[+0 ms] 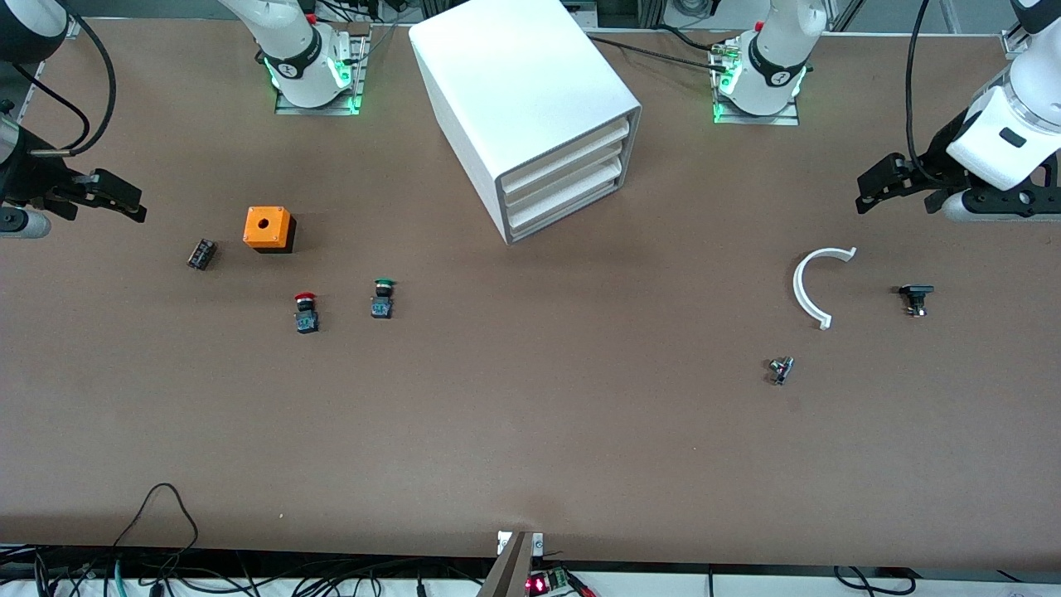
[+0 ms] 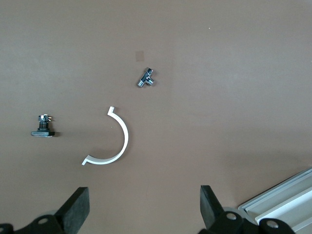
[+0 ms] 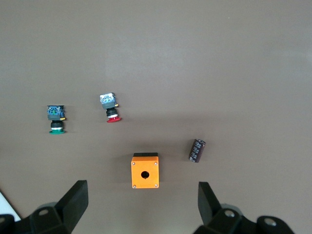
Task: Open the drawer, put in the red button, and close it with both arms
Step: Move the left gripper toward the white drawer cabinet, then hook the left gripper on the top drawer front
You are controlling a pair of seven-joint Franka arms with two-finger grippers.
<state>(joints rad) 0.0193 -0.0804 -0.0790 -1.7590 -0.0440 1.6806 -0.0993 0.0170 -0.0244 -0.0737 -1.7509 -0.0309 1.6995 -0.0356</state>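
The white cabinet [image 1: 530, 99] stands at the table's middle near the arms' bases. Its three alike drawers [image 1: 568, 178] are all shut. The red button [image 1: 306, 313] lies on its side toward the right arm's end, beside the green-capped button [image 1: 382, 298]. It also shows in the right wrist view [image 3: 111, 108]. My right gripper [image 1: 116, 197] is open and empty, up in the air at the right arm's end of the table; its wrist view shows the jaws [image 3: 142, 195] wide apart. My left gripper [image 1: 879, 186] is open and empty, up at the left arm's end [image 2: 144, 197].
An orange box with a hole [image 1: 268, 228] and a small black cylinder [image 1: 201, 254] lie near the red button. A white curved piece [image 1: 812, 286], a black knob [image 1: 915, 297] and a metal fitting [image 1: 780, 370] lie toward the left arm's end.
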